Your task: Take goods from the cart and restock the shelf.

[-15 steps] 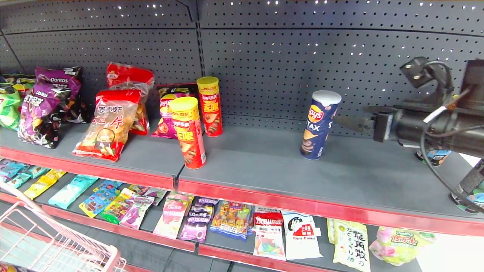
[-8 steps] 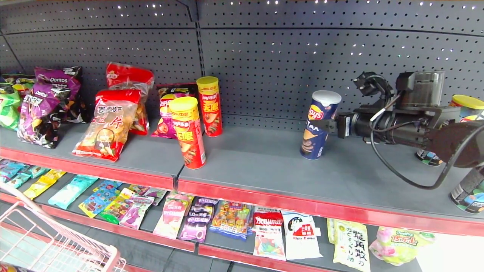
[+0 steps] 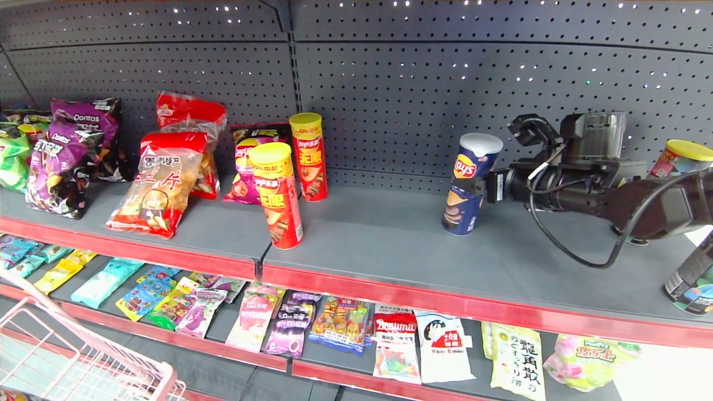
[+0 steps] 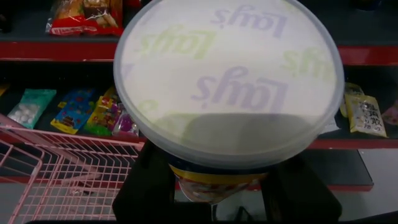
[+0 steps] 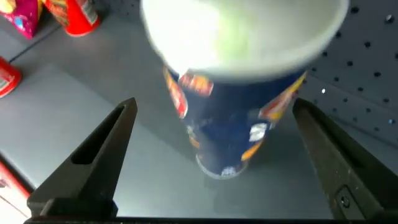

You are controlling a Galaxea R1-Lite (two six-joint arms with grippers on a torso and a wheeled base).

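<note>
A blue chip can (image 3: 470, 184) with a white lid stands, slightly tilted, on the grey shelf (image 3: 390, 245) near the pegboard back. My right gripper (image 3: 479, 186) comes in from the right at the can's mid height. In the right wrist view the blue can (image 5: 230, 118) stands between the fingers (image 5: 87, 162) of my right gripper (image 5: 214, 109), which is open and apart from it on both sides. My left gripper (image 4: 217, 186) is shut on another blue chip can (image 4: 227, 81), whose pale lid faces the camera, above the pink cart (image 4: 56, 180).
Two red cans (image 3: 277, 195) and several snack bags (image 3: 161, 184) stand on the shelf's left half. A yellow-lidded can (image 3: 680, 159) and another can (image 3: 690, 284) stand at the far right. The pink cart (image 3: 83, 362) is at bottom left. Packets (image 3: 345, 326) lie on the lower shelf.
My right arm has moved left along the shelf, bringing its gripper from clear of the blue can to around it. The can has stayed in place.
</note>
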